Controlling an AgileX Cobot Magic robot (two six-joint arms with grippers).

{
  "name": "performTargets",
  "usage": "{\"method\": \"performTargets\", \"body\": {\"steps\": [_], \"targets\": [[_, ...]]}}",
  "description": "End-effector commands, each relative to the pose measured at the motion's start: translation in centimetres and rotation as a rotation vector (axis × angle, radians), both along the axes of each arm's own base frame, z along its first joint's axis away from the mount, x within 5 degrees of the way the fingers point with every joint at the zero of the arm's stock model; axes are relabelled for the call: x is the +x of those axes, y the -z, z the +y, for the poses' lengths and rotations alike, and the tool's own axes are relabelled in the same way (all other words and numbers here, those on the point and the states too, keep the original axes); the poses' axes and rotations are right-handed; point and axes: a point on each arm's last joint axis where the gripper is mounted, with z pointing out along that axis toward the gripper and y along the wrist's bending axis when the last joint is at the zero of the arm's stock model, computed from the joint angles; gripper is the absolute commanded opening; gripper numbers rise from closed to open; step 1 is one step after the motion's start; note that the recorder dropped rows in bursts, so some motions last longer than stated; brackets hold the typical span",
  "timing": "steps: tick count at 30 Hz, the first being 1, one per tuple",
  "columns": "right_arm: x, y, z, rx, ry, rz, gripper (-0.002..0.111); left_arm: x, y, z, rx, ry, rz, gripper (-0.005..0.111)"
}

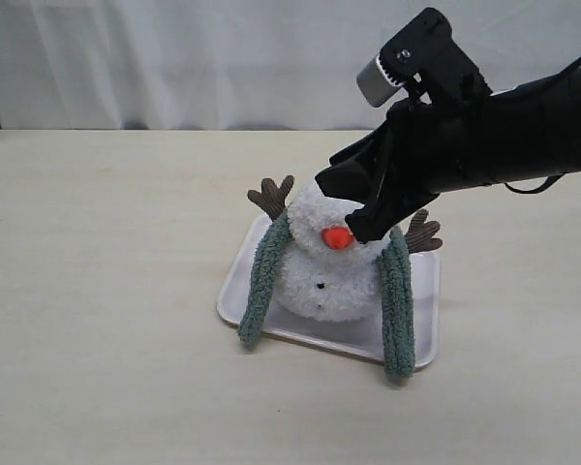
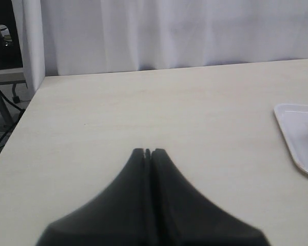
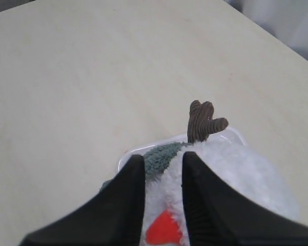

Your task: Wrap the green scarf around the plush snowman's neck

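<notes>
The plush snowman lies on a white tray, its orange nose facing the camera. The green scarf passes behind the head, and its two ends hang down either side of the body, the right end reaching past the tray's front rim. My right gripper is above the head, part open and holding nothing, with the scarf beyond its tips. My left gripper is shut and holds nothing over bare table, outside the exterior view.
Brown twig arms stick out at both sides of the head. The tray's corner shows at the edge of the left wrist view. A white curtain closes off the back of the table.
</notes>
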Motion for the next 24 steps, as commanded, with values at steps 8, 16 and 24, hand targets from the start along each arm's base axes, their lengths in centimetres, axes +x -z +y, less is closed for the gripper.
{"method": "performTargets", "body": {"steps": [8,16,24], "targets": [[0.1,-0.7,-1.9,-0.008,0.291,0.113,0.004,0.0,0.0,0.0,-0.007,0.000,-0.008,0.000],[-1.9,5.2,-3.8,-0.162,0.445,0.338,0.041,0.0,0.0,0.0,-0.007,0.000,-0.008,0.000],[-2.4,10.2,-4.4,-0.165,0.538,0.391,0.057,0.0,0.0,0.0,-0.007,0.000,-0.008,0.000]]}}
